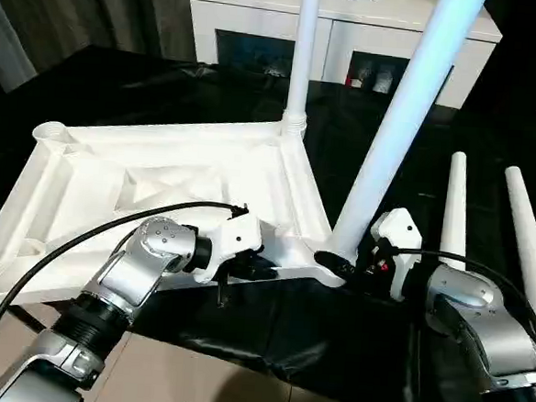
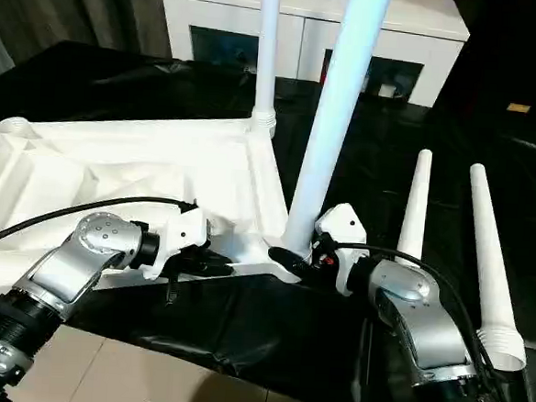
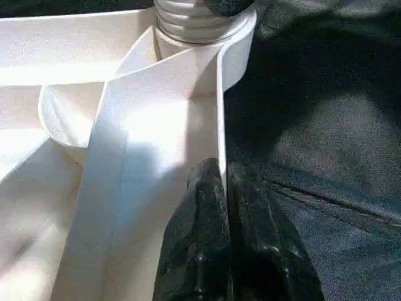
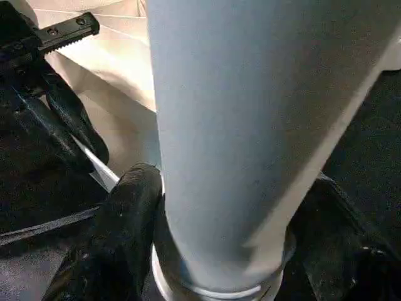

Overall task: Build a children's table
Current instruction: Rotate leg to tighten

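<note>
— While the tabletop [image 1: 167,194] lies ribbed side up on the black sheet [image 1: 268,334], where do its legs stand?

— One leg [image 1: 302,56] stands upright in the far corner socket. A second leg [image 1: 403,109] sits in the near corner socket, leaning to the right. Two more legs [image 1: 453,205] lie on the sheet to my right, side by side, apart from the top.

— And your left claw?

— My left claw [image 1: 245,266] is clamped on the tabletop's near rim, one finger [image 3: 194,244] inside the wall and one outside, pressed together over the thin edge, just beside the socket with the leaning leg.

— Your right?

— My right claw [image 1: 346,262] is at the foot of the leaning leg. Its fingers [image 4: 119,232] stand either side of the tube, just above the threaded collar, one pad touching the leg. I cannot tell whether the grip is tight.

— Anything beyond?

— Behind the sheet stands the white cabinet with glass fronts; pale floor [image 1: 200,380] shows near me.
</note>
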Controlling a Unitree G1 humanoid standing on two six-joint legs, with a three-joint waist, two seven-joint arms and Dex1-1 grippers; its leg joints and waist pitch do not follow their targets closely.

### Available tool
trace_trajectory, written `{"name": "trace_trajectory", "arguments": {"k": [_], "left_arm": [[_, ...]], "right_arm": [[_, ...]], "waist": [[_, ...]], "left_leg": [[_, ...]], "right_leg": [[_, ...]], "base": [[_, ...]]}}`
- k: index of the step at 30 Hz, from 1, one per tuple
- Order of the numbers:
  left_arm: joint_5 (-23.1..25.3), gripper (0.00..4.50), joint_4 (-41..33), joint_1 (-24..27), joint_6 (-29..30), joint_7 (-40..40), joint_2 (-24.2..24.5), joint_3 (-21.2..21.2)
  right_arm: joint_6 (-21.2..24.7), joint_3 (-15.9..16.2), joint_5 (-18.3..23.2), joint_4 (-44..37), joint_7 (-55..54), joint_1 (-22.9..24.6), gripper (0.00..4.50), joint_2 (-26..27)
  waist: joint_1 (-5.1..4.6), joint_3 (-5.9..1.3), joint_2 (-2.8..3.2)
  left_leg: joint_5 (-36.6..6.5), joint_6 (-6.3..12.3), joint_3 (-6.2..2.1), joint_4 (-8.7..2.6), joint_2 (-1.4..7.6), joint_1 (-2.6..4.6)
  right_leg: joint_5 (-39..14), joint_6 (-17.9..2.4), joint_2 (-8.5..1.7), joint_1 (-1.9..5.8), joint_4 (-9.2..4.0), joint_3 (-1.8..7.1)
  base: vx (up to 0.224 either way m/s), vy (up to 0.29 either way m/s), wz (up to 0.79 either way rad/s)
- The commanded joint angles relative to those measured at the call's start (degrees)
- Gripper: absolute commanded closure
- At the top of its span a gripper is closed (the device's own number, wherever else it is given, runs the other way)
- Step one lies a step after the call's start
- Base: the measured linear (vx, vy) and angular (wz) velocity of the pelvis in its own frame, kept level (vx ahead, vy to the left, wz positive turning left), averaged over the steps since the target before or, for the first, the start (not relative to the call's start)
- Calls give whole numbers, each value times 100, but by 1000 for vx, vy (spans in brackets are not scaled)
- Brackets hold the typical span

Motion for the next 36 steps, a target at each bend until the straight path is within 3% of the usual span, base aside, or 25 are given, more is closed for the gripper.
{"name": "trace_trajectory", "arguments": {"k": [1,8,10,12,15,18,21,23,27,28,29,30,31,32,33,34,35,36], "left_arm": [[5,450,-93,-93,-182,77,28,55],[23,450,-74,-65,-189,96,13,41],[118,450,37,-76,-90,342,-70,49],[165,450,120,-101,-32,516,-131,75],[123,450,358,-239,335,1230,-540,336],[123,450,467,-363,613,1668,-858,443],[220,450,777,-625,993,2582,-1425,571],[260,450,859,-689,1044,2823,-1580,585],[485,450,1140,-891,972,3417,-2161,413],[528,450,1206,-923,883,3441,-2269,333],[549,450,1252,-947,821,3474,-2365,283],[614,450,1276,-965,698,3421,-2431,153],[631,450,1290,-977,675,3415,-2442,113],[637,450,1287,-976,675,3404,-2426,103],[645,450,1292,-978,681,3400,-2407,94],[646,450,1300,-981,690,3402,-2395,98],[633,450,1316,-975,704,3366,-2296,143],[648,450,1320,-971,672,3330,-2233,146]], "right_arm": [[-8,192,-148,92,155,46,185,-60],[10,210,-213,244,103,100,189,-19],[42,156,-357,604,-325,37,189,165],[57,125,-458,774,-579,-9,189,269],[354,-188,-470,1367,-1565,-226,189,847],[460,-449,-414,1812,-2354,-433,190,1341],[493,-795,-414,2576,-3659,-846,190,2016],[485,-854,-429,2774,-3961,-960,191,2160],[149,-1125,-424,3596,-4882,-1445,191,2675],[68,-1167,-433,3746,-5032,-1543,191,2756],[-23,-1194,-468,3884,-5138,-1635,191,2818],[-151,-1243,-453,4025,-5167,-1747,191,2884],[-201,-1282,-452,4099,-5185,-1799,191,2910],[-248,-1305,-431,4113,-5149,-1823,191,2916],[-334,-1349,-405,4157,-5108,-1872,191,2930],[-391,-1371,-404,4192,-5096,-1904,191,2935],[-632,-1345,-488,4230,-5053,-1965,191,2884],[-737,-1337,-472,4215,-4906,-1974,191,2868]], "waist": [[4,-385,-63],[1,-384,-56],[-10,-376,-50],[-35,-343,-52],[-112,-261,-63],[-184,-276,-67],[-251,-270,-41],[-277,-271,-28],[-342,-249,-5],[-357,-225,7],[-407,-211,40],[-469,-163,93],[-466,-158,129],[-408,-169,205],[-359,-124,180],[-241,-154,163],[-298,-164,19],[-403,-89,-160]], "left_leg": [[-985,366,-40,-391,189,97],[-1044,336,-47,-389,189,93],[-1104,304,-46,-396,182,94],[-1388,192,-44,-418,178,109],[-2366,-139,-88,-474,148,217],[-2483,-225,-137,-483,138,227],[-2634,-256,-164,-504,131,223],[-2743,-274,-183,-512,128,231],[-3278,-256,-217,-539,125,310],[-3543,-255,-216,-534,121,397],[-3844,-247,-228,-525,116,480],[-4262,-265,-275,-626,169,474],[-4508,-304,-300,-717,224,442],[-4895,-362,-303,-989,382,256],[-5066,-381,-222,-1153,435,182],[-5090,-433,-42,-1249,411,252],[-4826,-362,1,-1059,290,382],[-3425,-116,-7,204,-212,1077]], "right_leg": [[-605,-1383,-257,341,-326,228],[-677,-1364,-261,339,-327,229],[-751,-1360,-255,329,-335,224],[-1153,-1297,-258,311,-387,222],[-2708,-911,-268,247,-540,197],[-3022,-712,-280,233,-607,167],[-3048,-659,-269,217,-640,128],[-3098,-623,-270,217,-661,107],[-3176,-423,-232,197,-787,-5],[-3266,-368,-214,141,-856,-47],[-3293,-292,-187,122,-925,-145],[-3121,-232,-142,202,-931,-272],[-2875,-242,-117,291,-836,-307],[-1997,-402,-89,558,-351,-243],[-1744,-466,-50,594,-181,-215],[-1592,-596,-38,515,-3,-138],[-2064,-560,-65,364,-267,-62],[-5150,58,-478,-351,-1432,-373]], "base": [[0,0,0],[0,0,0],[0,0,0],[0,0,0],[-17,0,0],[-36,3,-1],[-25,8,-2],[-53,26,-6],[-13,7,-2],[0,0,0],[0,0,0],[0,0,0],[0,0,0],[0,0,0],[0,0,0],[0,0,0],[43,-52,12],[43,-52,12]]}}
